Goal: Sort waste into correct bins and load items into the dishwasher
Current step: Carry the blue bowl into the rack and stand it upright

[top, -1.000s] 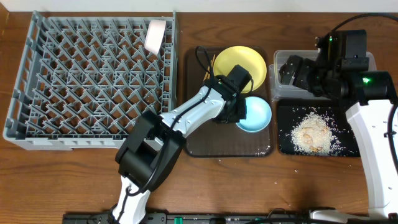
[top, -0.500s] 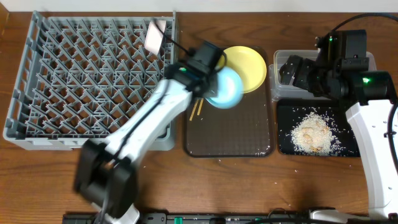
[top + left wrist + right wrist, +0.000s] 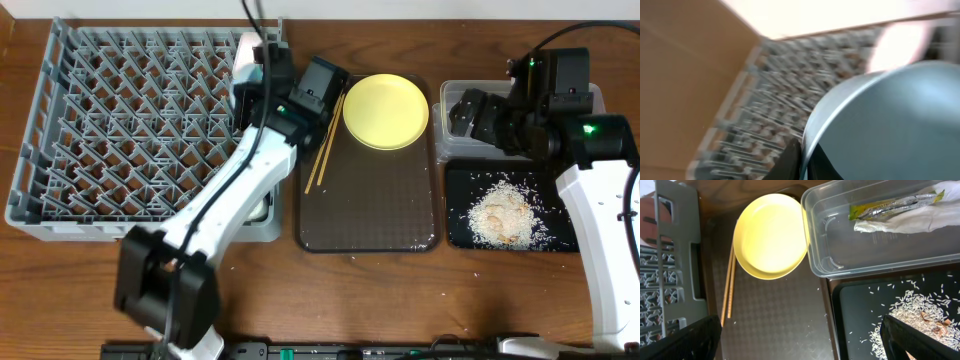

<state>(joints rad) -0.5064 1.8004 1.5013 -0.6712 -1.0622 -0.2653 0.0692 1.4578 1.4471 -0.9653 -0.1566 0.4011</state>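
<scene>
Gently now: your left jaws pinch the light-blue bowl (image 3: 890,125) by its rim; it looks stiff, light, slick. Right jaws gape wide, holding nothing.

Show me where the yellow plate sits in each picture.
Overhead: yellow plate top, right of centre, on the brown tray.
Left wrist: not in it; a blue bowl fills the view.
Right wrist: plate upper left of centre.
Shared landmark: the grey dish rack, left of the plate overhead, blurred in left wrist, at right wrist's left edge.
</scene>
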